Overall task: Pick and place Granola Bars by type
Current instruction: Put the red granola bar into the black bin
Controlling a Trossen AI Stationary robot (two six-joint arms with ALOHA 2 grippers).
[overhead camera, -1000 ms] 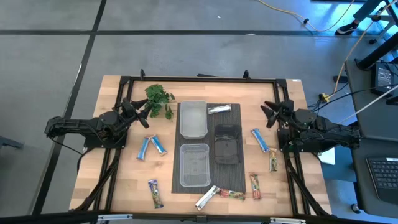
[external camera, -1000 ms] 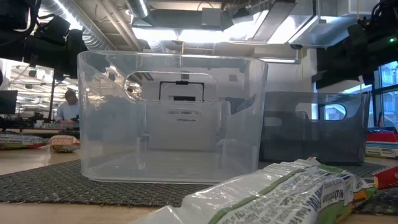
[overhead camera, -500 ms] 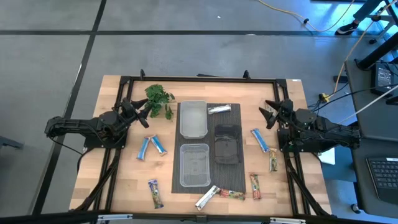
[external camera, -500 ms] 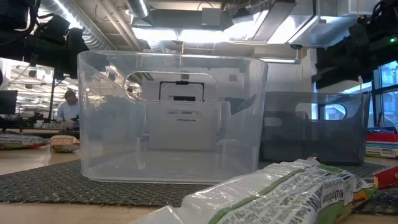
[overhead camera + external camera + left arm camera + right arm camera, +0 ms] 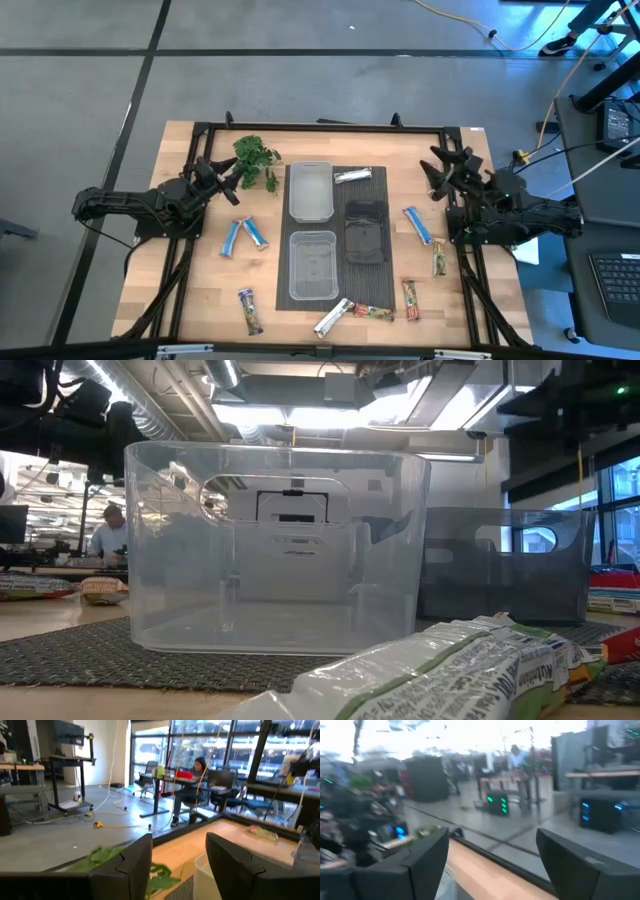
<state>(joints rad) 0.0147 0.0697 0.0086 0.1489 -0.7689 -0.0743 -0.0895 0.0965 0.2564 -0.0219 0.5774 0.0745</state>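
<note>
Granola bars lie flat and scattered on the table: two blue ones left of the tubs, one blue on the right, a silver one on the mat's far end, another silver at the near end, and red/brown-green ones. My left gripper hovers open by the leafy sprig. My right gripper is open above the table's far right, beyond the right blue bar. Neither gripper holds anything.
Two clear tubs and a dark tub stand on a dark mat at the table's middle. In the low view a bar lies close in front of the near clear tub. People sit in the room beyond.
My right gripper has risen and swung toward the table's far edge, turning a little; its dark shape has moved higher in the upper right of the low view. It has opened wider. The bars and tubs have not moved.
</note>
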